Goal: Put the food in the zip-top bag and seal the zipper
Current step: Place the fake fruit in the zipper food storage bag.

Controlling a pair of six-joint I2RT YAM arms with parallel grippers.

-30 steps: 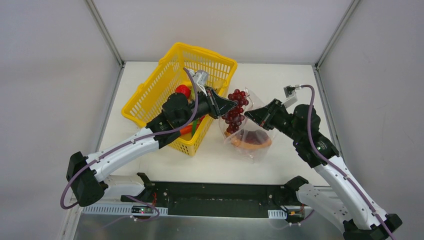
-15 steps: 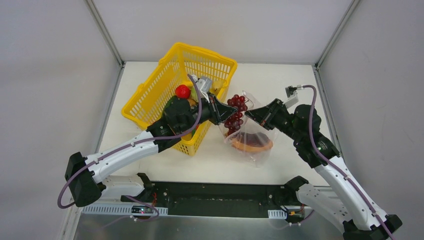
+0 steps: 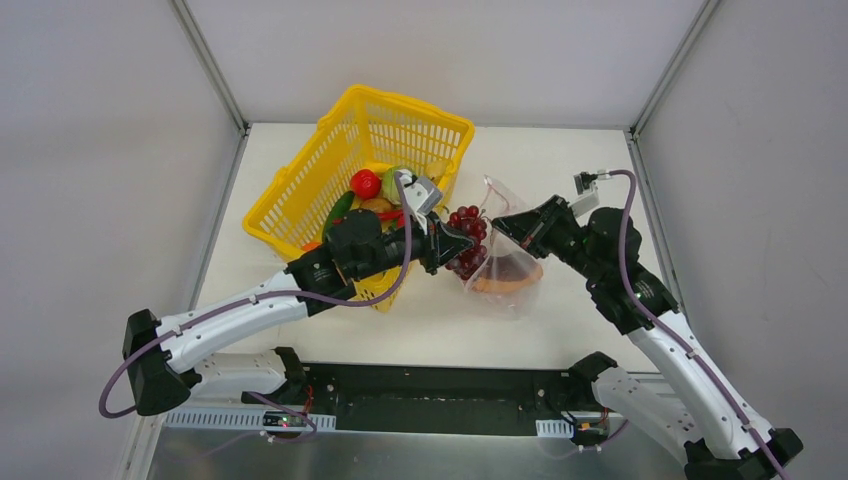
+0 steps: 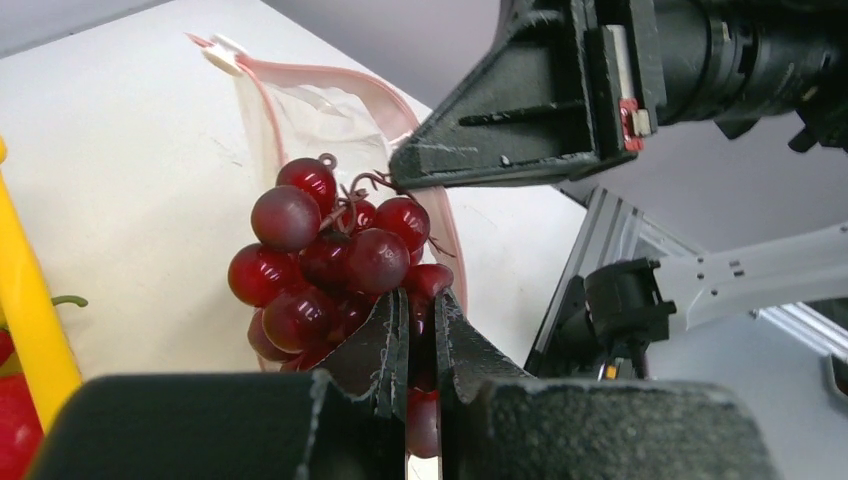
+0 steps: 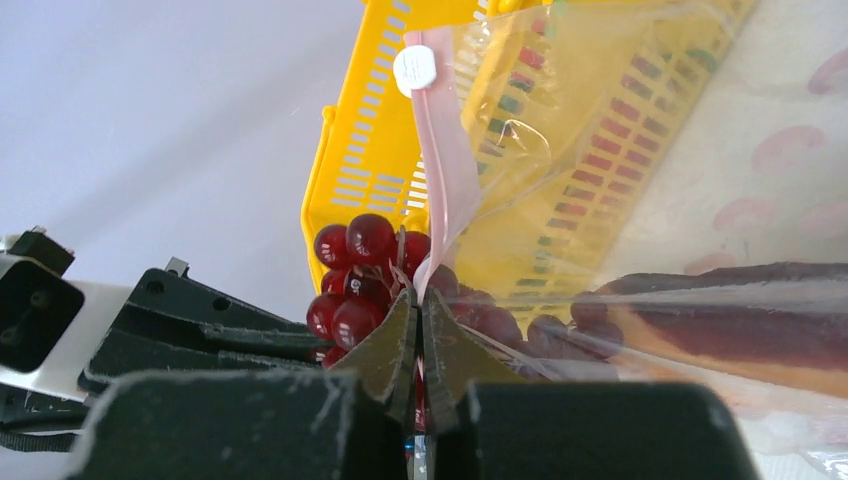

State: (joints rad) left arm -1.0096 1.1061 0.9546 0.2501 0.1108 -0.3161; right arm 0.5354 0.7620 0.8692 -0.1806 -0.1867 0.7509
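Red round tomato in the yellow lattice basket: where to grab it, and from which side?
Take the red round tomato across its widest middle, coming straight down from above. It sits uppermost in the yellow lattice basket, top exposed, while the basket walls likely block a sideways approach. The left gripper is nearest but is shut on the dark-red grape bunch.

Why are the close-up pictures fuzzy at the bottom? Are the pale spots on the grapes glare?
Left wrist view: the jaws sit too near the lens and blur; the grapes are sharp, with small glare spots. Right wrist view: same blurred jaws; yellow basket hazy through the zip-top bag. Top view: evenly lit, sharp.
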